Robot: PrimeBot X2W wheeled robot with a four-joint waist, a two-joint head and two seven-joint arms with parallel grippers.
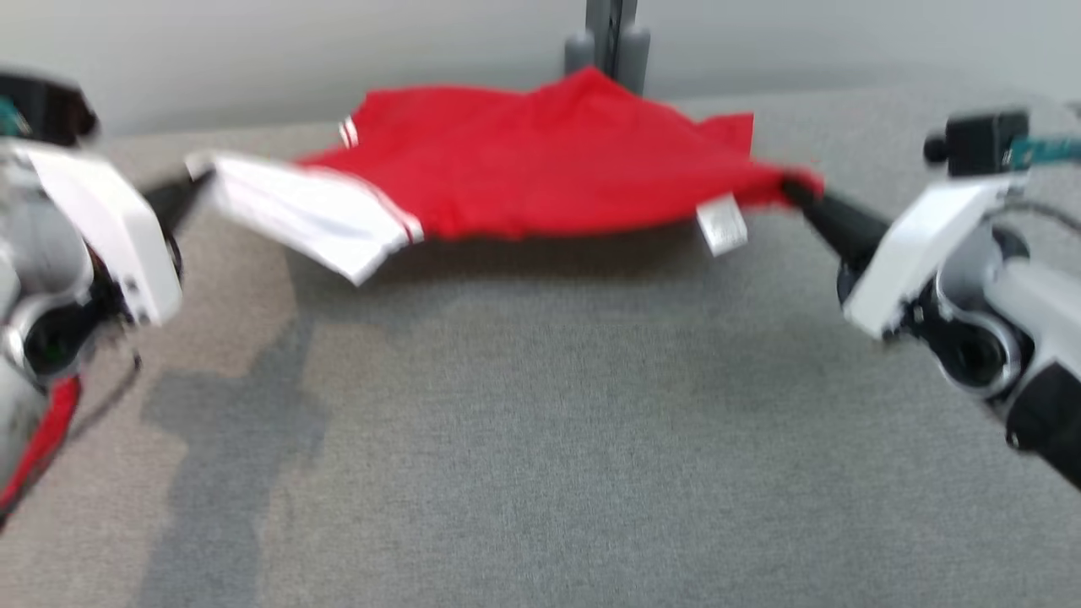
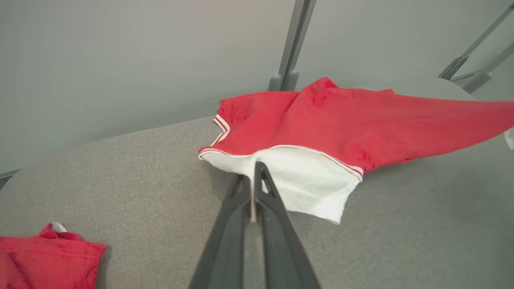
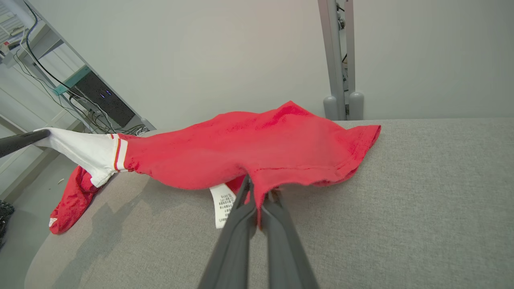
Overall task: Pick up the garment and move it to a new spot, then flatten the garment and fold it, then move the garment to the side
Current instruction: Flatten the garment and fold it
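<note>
Grey fabric of the table (image 1: 540,473) is seen closest to the head camera, marked by soft shadows. Further back, at the far side of the table and just in front of a grey post (image 1: 610,38), the garment (image 1: 540,160) is held stretched between the two grippers. It is a red top with a white panel (image 1: 296,211) bordered by thin red and white stripes. The left gripper (image 1: 198,181) is clamped on that white panel: in the left wrist view its two dark fingers are seen pressed together, with a thin fold of white cloth pinched between them. The right gripper (image 1: 794,192) is closed tight on the red edge at the opposite end, where the cloth is seen gathered around the fingertips in the right wrist view. A white care label (image 1: 722,224) is seen hanging from the underside, near the right gripper. The near edge of the garment is raised off the table and a shadow is cast beneath it; its far part appears to rest on the surface by the post, though the head view is blurred. A second red garment (image 2: 44,261) is seen at the table's left end, well apart from the held one and partly draped over the side.
</note>
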